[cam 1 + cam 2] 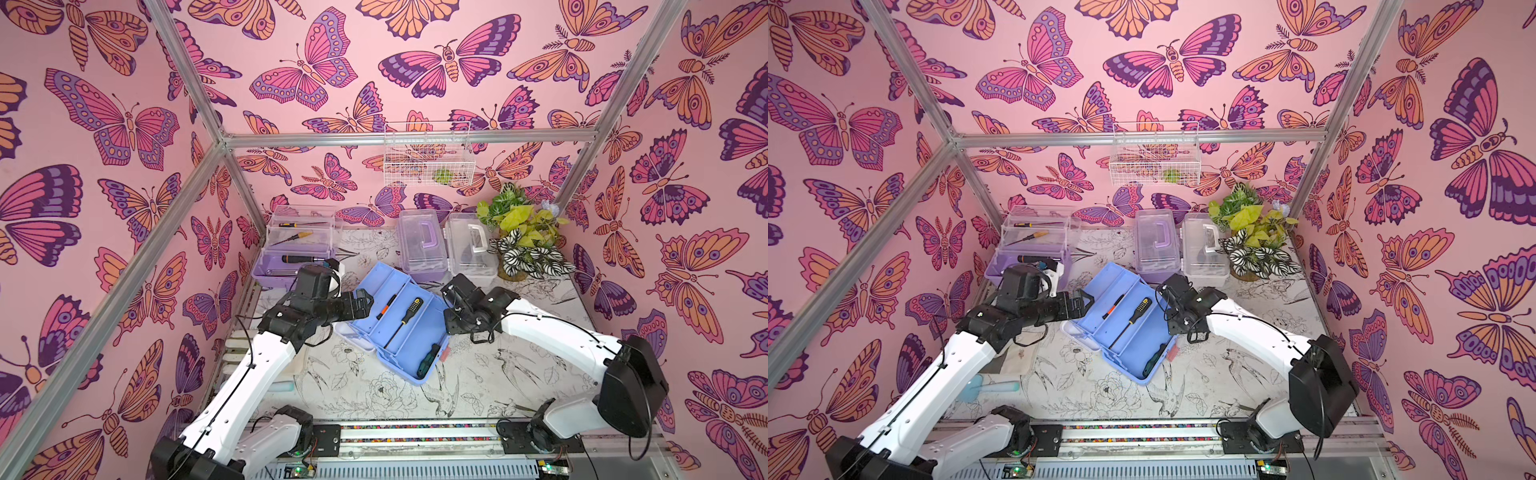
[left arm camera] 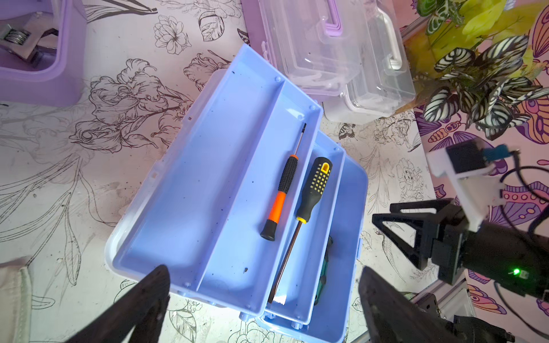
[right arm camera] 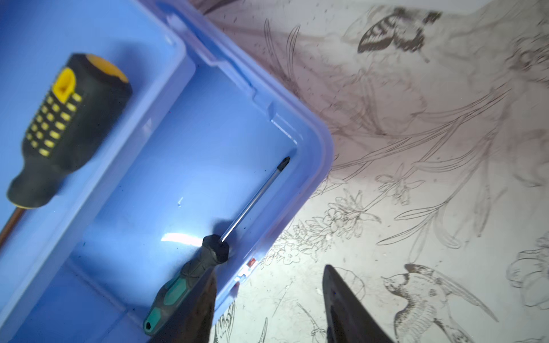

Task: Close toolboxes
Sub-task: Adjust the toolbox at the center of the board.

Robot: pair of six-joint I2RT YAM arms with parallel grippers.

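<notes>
Toolbox (image 2: 193, 193): smooth blue plastic, rounded-rectangular

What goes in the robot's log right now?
blue toolbox: open | left gripper: open, near it | right gripper: open, over its rim | back-left lilac toolbox: open | back-right lilac toolbox: closed | white toolbox: closed

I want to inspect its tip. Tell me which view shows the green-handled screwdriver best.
The right wrist view: the green-handled screwdriver lies nearly whole, tip to handle, in the blue toolbox. Both top views show mostly its handle; the left wrist view shows just a green sliver.
</notes>
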